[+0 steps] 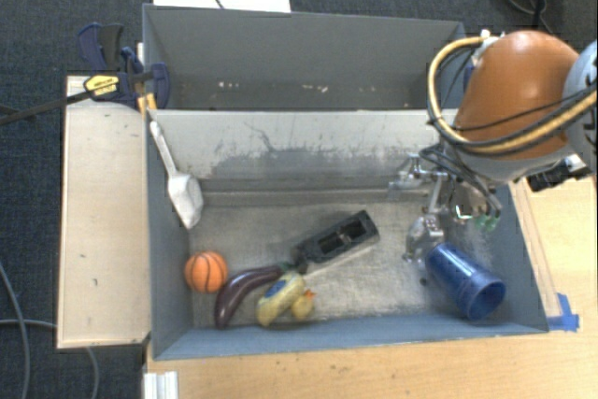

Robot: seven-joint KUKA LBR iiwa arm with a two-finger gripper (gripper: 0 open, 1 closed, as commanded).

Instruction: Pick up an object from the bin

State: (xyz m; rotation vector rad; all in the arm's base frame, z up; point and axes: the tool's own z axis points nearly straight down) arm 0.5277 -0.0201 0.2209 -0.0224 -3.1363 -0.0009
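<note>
My gripper (425, 234) hangs low at the right side of the bin, just left of and above the closed end of a blue plastic cup (464, 280). The cup lies on its side with its mouth toward the bin's front right corner. A black oblong tool (336, 238) lies on the floor to the left of the gripper, a short gap away. Nothing shows held in the gripper.
Along the front left lie a yellow toy (285, 299), a dark purple curved eggplant-like toy (238, 290) and a small orange ball (206, 272). A white long-handled scoop (182, 192) leans against the left wall. The arm's orange cover hangs over the right rim.
</note>
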